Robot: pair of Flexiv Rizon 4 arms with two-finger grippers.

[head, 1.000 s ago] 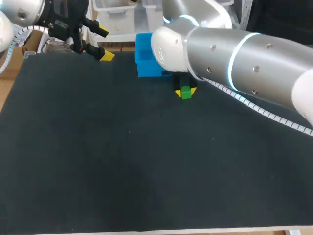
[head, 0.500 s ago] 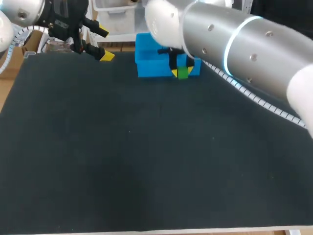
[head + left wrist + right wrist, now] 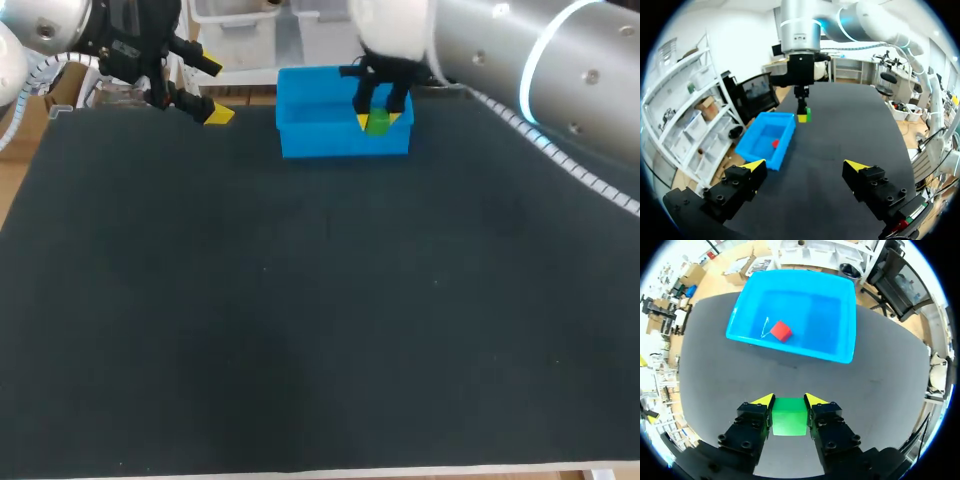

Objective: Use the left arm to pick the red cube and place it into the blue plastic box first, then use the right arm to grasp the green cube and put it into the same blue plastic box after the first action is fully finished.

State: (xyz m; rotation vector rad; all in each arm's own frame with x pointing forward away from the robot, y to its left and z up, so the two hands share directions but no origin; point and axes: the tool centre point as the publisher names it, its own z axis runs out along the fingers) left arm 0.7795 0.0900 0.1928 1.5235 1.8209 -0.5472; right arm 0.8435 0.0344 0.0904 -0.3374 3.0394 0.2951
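Step two: right jaws grasping green cube (image 3: pixel 788 416) just short of blue plastic box (image 3: pixel 795 315); left jaws released; next due: advance over it, release.

Red cube (image 3: pixel 775 144) inside the blue box (image 3: pixel 751 150) (green cube (image 3: pixel 808 114) in the right hand (image 3: pixel 803 117), near its rim)
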